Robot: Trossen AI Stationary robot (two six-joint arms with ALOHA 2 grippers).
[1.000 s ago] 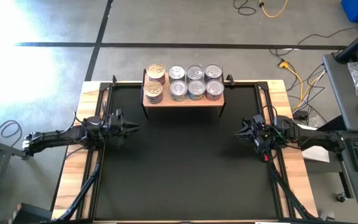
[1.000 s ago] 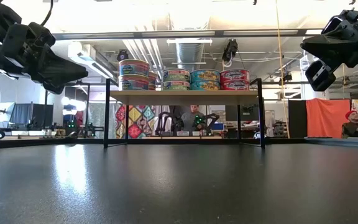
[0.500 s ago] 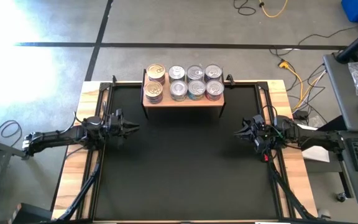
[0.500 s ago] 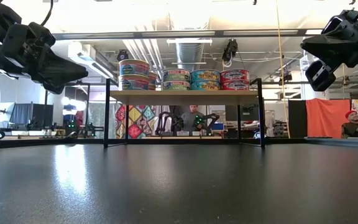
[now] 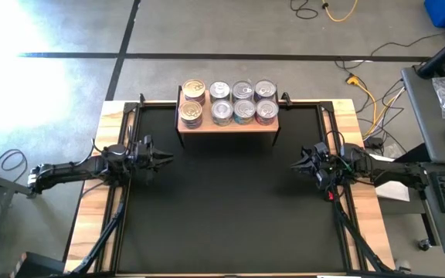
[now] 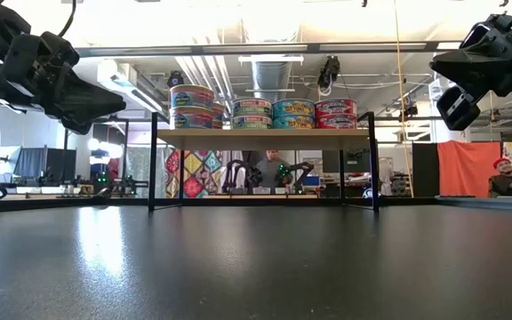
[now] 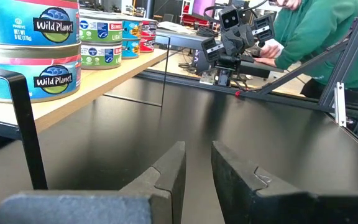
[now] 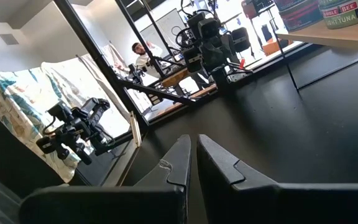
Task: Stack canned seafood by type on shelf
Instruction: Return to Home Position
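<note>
Bare black table [image 5: 222,208] between both arms, canned seafood [image 5: 229,102] crowding shelf [image 5: 226,123] at far edge
</note>
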